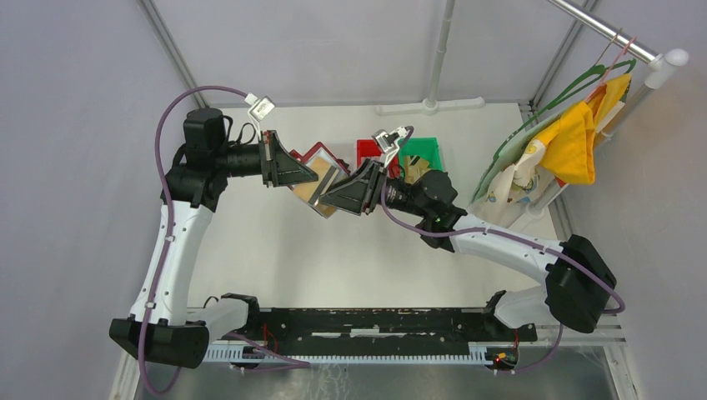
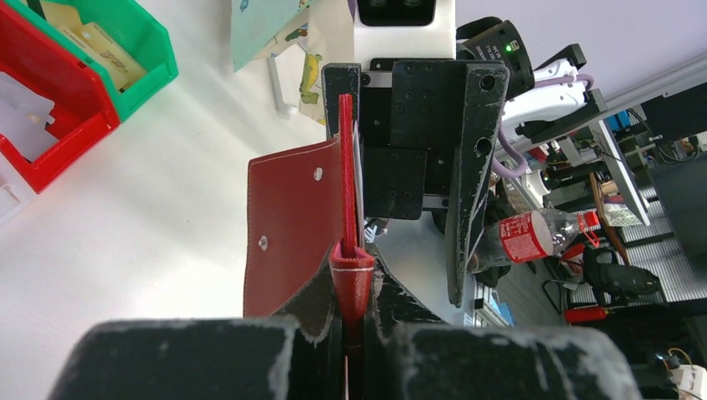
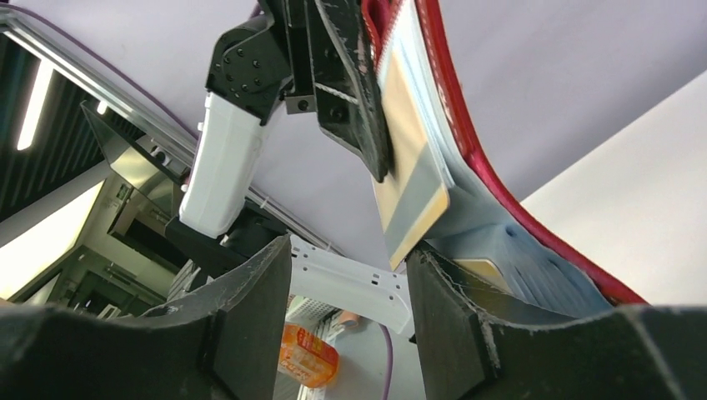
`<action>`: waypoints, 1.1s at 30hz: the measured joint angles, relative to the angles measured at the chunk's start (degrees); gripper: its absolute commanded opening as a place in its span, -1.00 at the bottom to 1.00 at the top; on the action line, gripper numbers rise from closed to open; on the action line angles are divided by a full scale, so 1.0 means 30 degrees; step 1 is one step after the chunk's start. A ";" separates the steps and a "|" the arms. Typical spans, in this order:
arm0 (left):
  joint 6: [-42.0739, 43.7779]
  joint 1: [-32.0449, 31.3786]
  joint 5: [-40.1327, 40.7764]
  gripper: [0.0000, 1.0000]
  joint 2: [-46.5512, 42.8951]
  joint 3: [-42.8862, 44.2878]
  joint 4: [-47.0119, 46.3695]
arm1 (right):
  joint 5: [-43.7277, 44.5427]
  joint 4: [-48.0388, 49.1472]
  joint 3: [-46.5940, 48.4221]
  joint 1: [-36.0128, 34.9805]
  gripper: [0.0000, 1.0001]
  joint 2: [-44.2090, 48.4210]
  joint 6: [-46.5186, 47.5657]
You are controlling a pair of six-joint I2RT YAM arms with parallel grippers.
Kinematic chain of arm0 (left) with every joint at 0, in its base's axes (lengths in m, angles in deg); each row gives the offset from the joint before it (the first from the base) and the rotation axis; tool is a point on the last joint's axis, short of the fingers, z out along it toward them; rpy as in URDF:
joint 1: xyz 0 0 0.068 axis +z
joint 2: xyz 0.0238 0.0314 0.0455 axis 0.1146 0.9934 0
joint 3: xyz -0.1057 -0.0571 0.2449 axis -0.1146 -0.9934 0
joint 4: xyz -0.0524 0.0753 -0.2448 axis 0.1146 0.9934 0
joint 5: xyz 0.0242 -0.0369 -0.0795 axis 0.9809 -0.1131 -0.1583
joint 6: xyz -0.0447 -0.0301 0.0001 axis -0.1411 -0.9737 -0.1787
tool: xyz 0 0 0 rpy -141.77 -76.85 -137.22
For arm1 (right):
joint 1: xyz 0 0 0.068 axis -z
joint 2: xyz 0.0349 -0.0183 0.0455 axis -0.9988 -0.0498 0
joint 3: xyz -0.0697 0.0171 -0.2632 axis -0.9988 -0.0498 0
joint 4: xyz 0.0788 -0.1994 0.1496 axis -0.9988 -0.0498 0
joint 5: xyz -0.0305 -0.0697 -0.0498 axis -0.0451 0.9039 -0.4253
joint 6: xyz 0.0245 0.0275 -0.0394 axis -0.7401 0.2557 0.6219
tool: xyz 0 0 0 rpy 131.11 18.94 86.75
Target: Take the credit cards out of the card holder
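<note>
The dark red card holder (image 1: pixel 319 157) hangs open in the air above the table's middle. My left gripper (image 1: pixel 302 173) is shut on its edge; in the left wrist view my left gripper (image 2: pixel 353 293) pinches the red fold, with the snap flap (image 2: pixel 288 221) spread to the left. A tan and grey credit card (image 3: pixel 410 171) sticks out of the card holder's grey pocket (image 3: pixel 521 250). My right gripper (image 3: pixel 350 250) is open right below it, the card's lower corner beside the right finger (image 3: pixel 450 308). From above, my right gripper (image 1: pixel 332 197) faces the cards (image 1: pixel 321 200).
A red bin (image 1: pixel 367 152) and a green bin (image 1: pixel 422 153) stand at the back of the table behind the right arm. A rack with a yellow cloth (image 1: pixel 575 142) and bags stands at the right. The bins also show in the left wrist view (image 2: pixel 58 117).
</note>
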 measured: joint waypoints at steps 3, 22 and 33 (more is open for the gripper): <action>-0.0015 0.0000 -0.0160 -0.96 0.0000 0.0000 -0.0066 | 0.0007 0.0481 0.0066 0.0000 -0.02 -0.0066 -0.0138; -0.1202 0.0029 -0.1763 -0.79 0.0007 0.0007 -0.0561 | 0.0007 0.1537 -0.0211 0.0000 -1.00 -0.0386 -0.0510; -0.1217 -0.0080 -0.2076 -0.77 0.0051 0.0095 -0.0401 | 0.0168 0.2244 -0.1056 -0.0109 -1.00 0.0160 -0.0495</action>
